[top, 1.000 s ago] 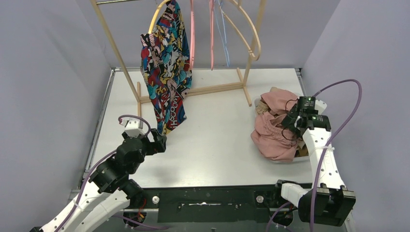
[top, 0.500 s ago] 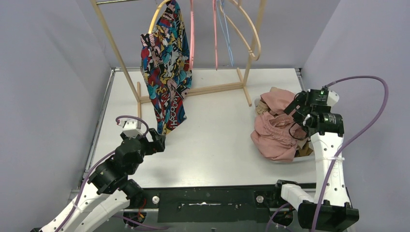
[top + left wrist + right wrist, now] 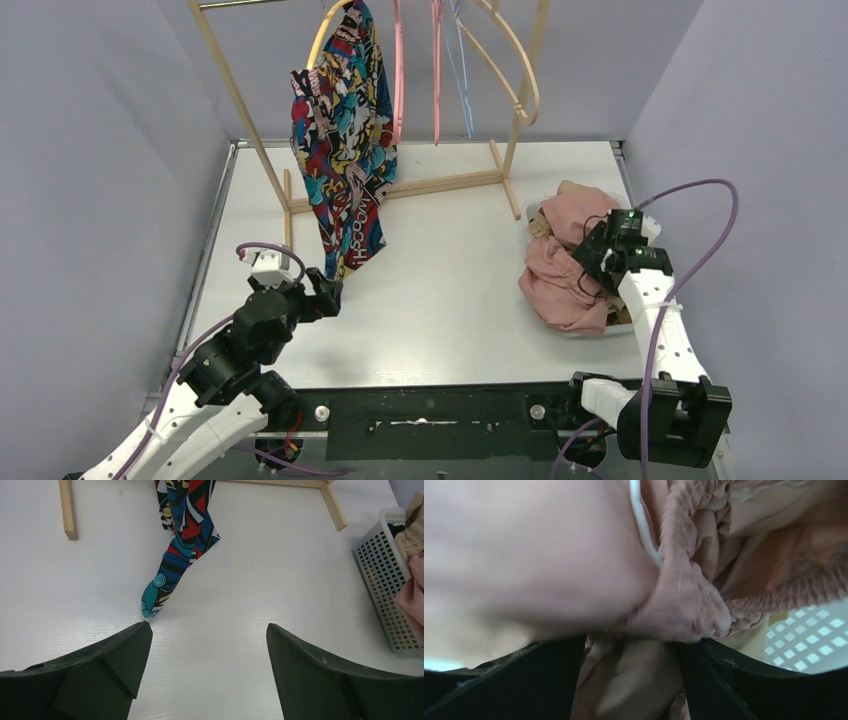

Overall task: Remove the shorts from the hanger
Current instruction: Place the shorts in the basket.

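- Starting at the near edge, my left claw (image 3: 207,630) is spread wide and holds nothing. It hovers well above the table (image 3: 450,290), just short of the lowest tip of the comic-print shorts (image 3: 185,530).
- That tip hangs well clear of the table surface.
- My right claw (image 3: 631,645) is pushed down into the dusty pink shorts (image 3: 674,605). Its fingers stand apart with a fold of gathered waistband bulging between them. I judge this as pressing, not pinching.
- The pink pair tops a heap in the white lattice basket (image 3: 385,595) at the right of the table. Beige cloth (image 3: 540,225) shows at the heap's far side. Further pairs underneath cannot be identified.
- On the wooden rack (image 3: 240,100) at the far end, the comic-print pair is draped over its hanger (image 3: 322,35).
- The pink hanger (image 3: 437,70) and wooden hanger (image 3: 515,70) beside it hang bare.
- Status, as a judgement: nearly complete, with one pair left to remove.
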Motion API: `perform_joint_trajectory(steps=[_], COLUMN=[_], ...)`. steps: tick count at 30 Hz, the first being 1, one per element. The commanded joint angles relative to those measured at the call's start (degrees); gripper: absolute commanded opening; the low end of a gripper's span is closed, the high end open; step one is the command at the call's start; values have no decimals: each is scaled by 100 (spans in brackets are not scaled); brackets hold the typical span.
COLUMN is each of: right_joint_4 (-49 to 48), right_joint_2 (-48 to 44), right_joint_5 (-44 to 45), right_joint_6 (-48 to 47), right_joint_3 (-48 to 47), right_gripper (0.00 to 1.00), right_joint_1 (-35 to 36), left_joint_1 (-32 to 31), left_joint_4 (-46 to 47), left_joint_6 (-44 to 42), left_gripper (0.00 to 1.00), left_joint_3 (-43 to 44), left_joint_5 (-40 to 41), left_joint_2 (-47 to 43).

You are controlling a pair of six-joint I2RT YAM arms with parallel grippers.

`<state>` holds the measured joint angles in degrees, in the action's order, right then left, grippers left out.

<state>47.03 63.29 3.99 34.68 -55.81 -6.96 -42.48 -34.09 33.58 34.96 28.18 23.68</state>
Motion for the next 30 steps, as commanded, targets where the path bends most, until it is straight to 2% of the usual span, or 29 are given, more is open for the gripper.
perform_joint_trajectory(steps=[1, 4, 8, 12, 16, 19, 26, 30], right_joint_4=[-731, -524, 151, 544, 536, 386, 1, 248], right_joint_2=[54, 203, -103, -688, -1119, -1169, -693, -431], right_joint_5=[-185, -14, 489, 592, 350, 157, -150, 19], right_joint_6=[155, 73, -121, -217, -215, -215, 72, 222], right_joint_3=[1033, 1058, 68, -934, -1380, -1246, 99, -49], right_gripper=[67, 66, 67, 75, 81, 81, 76, 73], right_joint_1=[29, 36, 58, 55, 51, 55, 54, 63], left_joint_1=[-85, -86, -85, -85, -85, -76, 21, 47], left_joint_4=[209, 206, 192, 205, 203, 212, 235, 249], left_joint_6=[-97, -81, -62, -47, -46, -45, -80, -88], left_gripper=[85, 85, 86, 86, 86, 85, 86, 85], left_joint_3=[41, 45, 54, 46, 52, 40, 43, 37], left_joint_5=[3, 53, 95, 118, 72, 56, -18, 0], left_joint_2=[-74, -57, -49, 1, 57, 66, 97, 31])
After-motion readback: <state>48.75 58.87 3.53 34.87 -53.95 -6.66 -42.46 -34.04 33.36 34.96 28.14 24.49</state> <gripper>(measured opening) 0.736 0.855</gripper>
